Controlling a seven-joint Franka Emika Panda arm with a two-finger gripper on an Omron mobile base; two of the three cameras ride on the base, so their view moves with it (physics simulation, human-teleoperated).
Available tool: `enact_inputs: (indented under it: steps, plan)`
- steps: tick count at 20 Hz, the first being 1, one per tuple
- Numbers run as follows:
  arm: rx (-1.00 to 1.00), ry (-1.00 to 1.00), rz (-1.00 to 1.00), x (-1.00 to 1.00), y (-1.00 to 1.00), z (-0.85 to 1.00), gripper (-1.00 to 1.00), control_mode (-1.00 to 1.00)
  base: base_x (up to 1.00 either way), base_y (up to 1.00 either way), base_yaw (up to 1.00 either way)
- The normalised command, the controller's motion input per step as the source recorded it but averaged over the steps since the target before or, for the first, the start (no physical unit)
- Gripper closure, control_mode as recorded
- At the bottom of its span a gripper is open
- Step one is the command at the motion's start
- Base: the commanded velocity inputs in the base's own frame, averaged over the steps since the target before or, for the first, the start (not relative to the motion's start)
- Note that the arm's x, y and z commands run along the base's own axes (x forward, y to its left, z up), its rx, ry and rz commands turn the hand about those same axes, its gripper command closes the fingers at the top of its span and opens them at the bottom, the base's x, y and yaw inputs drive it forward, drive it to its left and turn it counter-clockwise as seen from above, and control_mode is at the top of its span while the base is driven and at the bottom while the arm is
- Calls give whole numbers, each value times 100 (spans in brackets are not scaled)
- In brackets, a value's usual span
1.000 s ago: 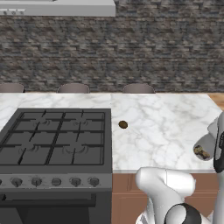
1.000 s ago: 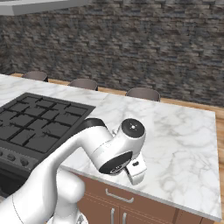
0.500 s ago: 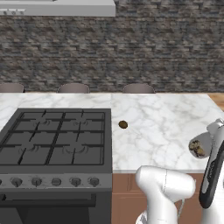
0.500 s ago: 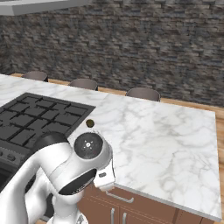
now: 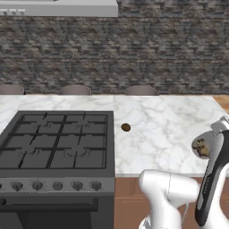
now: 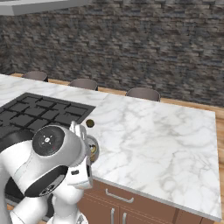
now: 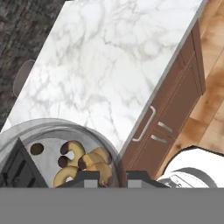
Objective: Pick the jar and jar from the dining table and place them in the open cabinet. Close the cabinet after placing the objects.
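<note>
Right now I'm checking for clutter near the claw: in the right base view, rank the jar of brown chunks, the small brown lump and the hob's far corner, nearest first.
1. Jar of brown chunks, right at the claw.
2. Small brown lump, just beyond on the marble.
3. Hob far corner, off to the left.

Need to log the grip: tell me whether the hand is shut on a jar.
Shut on the jar with brown chunks: in the hand view the hand has its dark tips at the jar's rim.

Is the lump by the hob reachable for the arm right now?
Reach, probably yes: bare table leads to the lump. Grasping, no: the end effector is shut on the jar.
</note>
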Motion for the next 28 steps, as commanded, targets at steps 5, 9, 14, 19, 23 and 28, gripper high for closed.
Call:
enact_inputs:
  steps: [5, 9, 14, 19, 23, 28]
  plan:
    - [-5, 7, 0, -24, 24, 29, 100, -100, 0, 0, 0]
    - [-4, 0, 0, -20, 28, 0, 100, -100, 0, 0, 0]
    - [-8, 0, 0, -2, 31, -7, 100, -100, 0, 0, 0]
    - [-12, 0, 0, 0, 39, -4, 100, -100, 0, 0, 0]
    - [-9, 0, 0, 0, 29, 0, 100, -100, 0, 0, 0]
    - [-5, 0, 0, 1, 12, 0, 100, -100, 0, 0, 0]
